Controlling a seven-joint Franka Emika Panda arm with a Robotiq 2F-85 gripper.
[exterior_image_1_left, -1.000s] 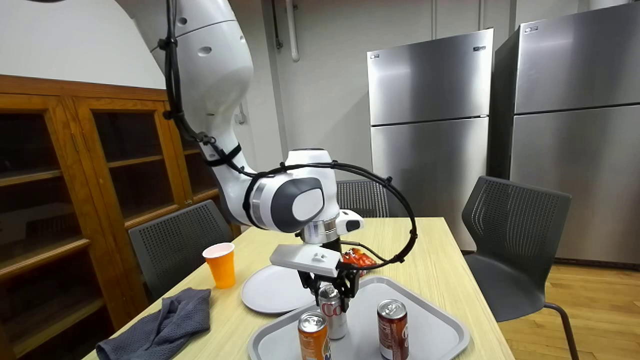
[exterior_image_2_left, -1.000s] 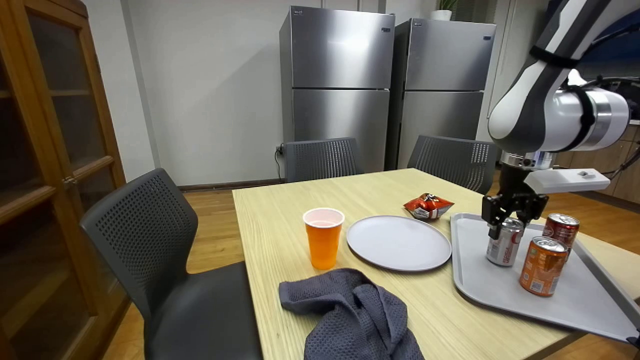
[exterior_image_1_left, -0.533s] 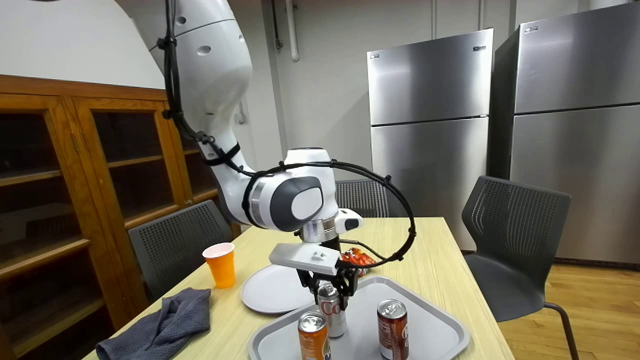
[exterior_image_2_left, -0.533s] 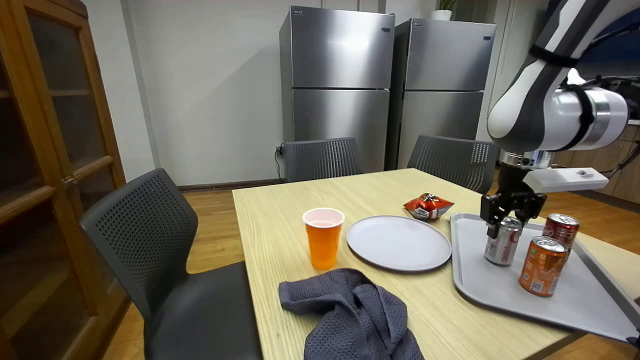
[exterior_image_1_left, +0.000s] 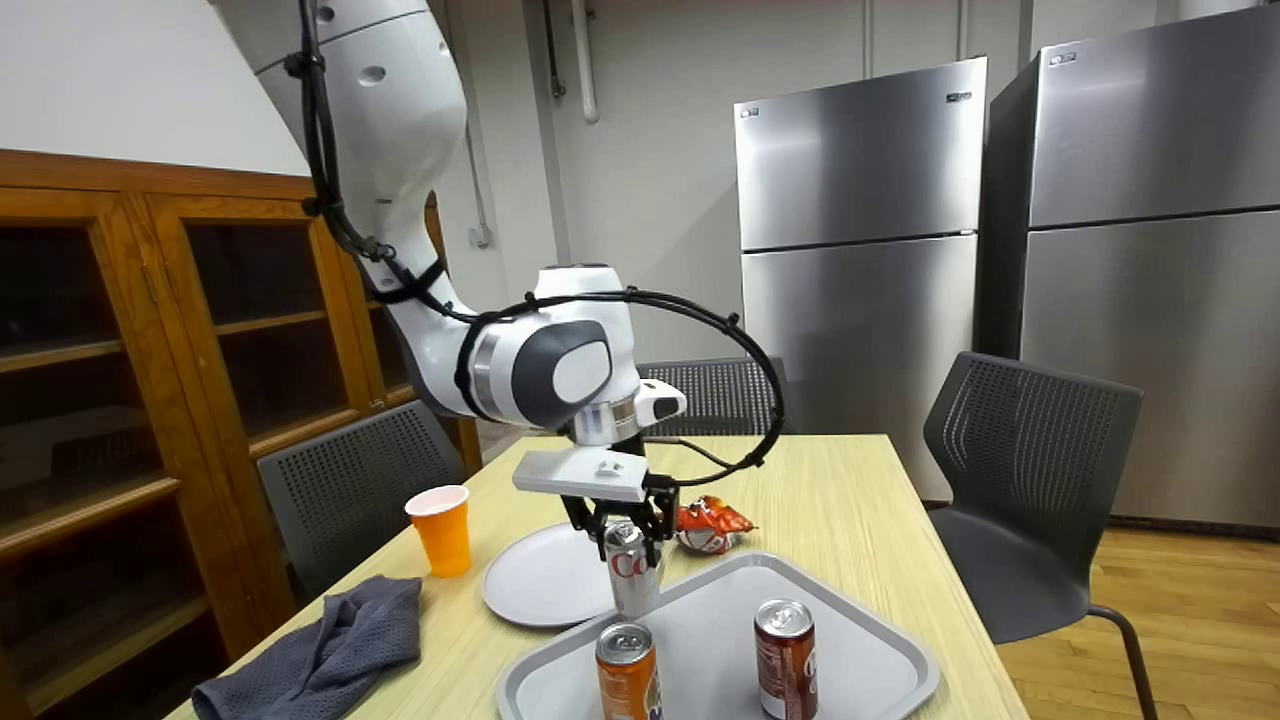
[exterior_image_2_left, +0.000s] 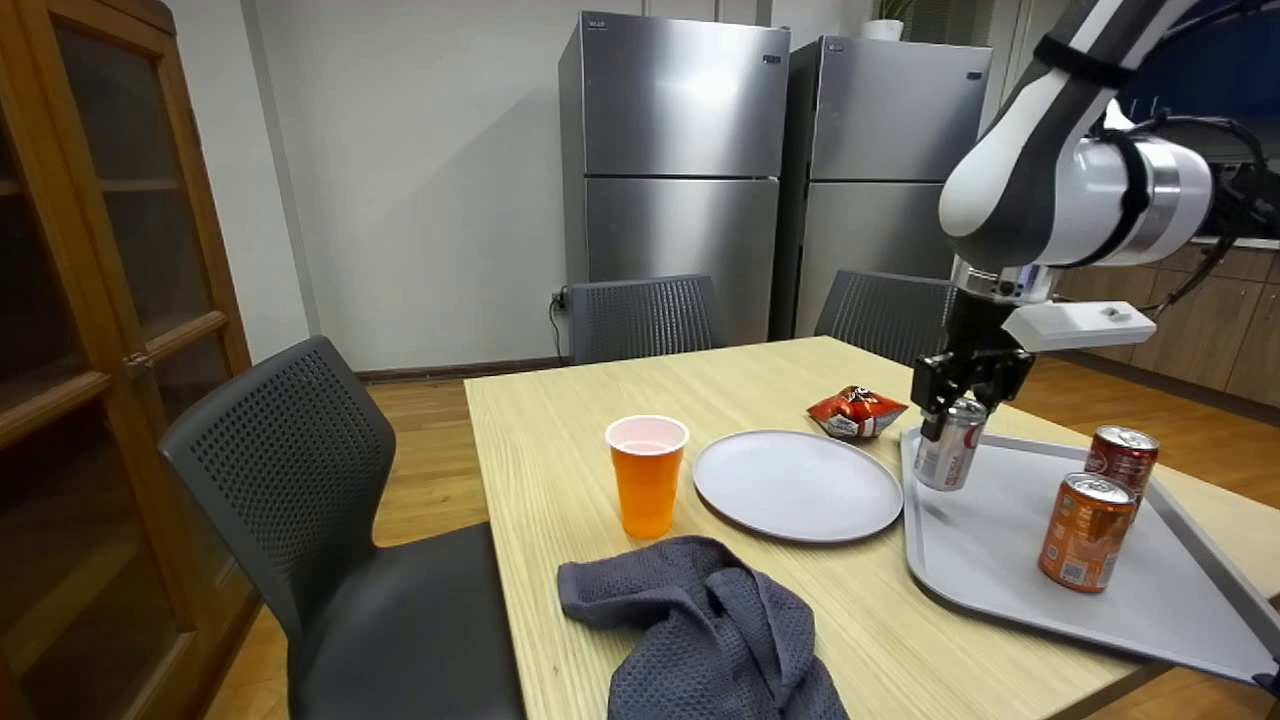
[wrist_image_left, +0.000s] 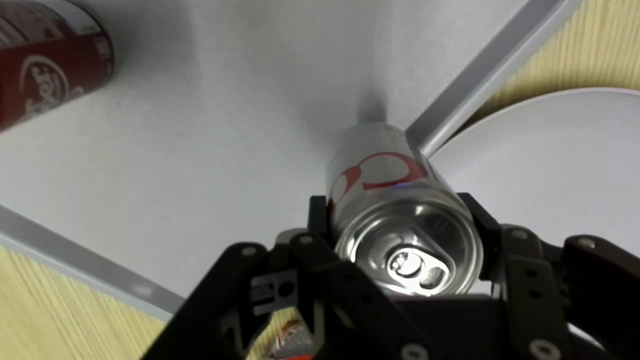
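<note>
My gripper (exterior_image_1_left: 630, 548) is shut on a silver can with red lettering (exterior_image_1_left: 634, 582), its fingers on both sides of the upper part. In the wrist view the gripper (wrist_image_left: 400, 215) holds the can (wrist_image_left: 382, 167) with its pull-tab lid towards the camera. The can is slightly tilted and raised above the grey tray (exterior_image_2_left: 1000, 580), near the edge beside the plate; a shadow shows below it. On the tray stand an orange can (exterior_image_2_left: 1085, 540) and a dark red can (exterior_image_1_left: 786, 662), both upright. The dark red can (wrist_image_left: 50, 65) also shows in the wrist view.
A pale round plate (exterior_image_2_left: 797, 487) lies beside the tray. A red snack bag (exterior_image_2_left: 857, 412) lies behind it. An orange cup (exterior_image_2_left: 647, 480) and a crumpled dark grey cloth (exterior_image_2_left: 710, 630) are on the wooden table (exterior_image_2_left: 560, 400). Grey chairs (exterior_image_1_left: 1030, 480) stand around the table.
The gripper has lifted the silver can off the tray and carried it towards the plate and snack bag. The other cans, plate, cup and cloth have not moved.
</note>
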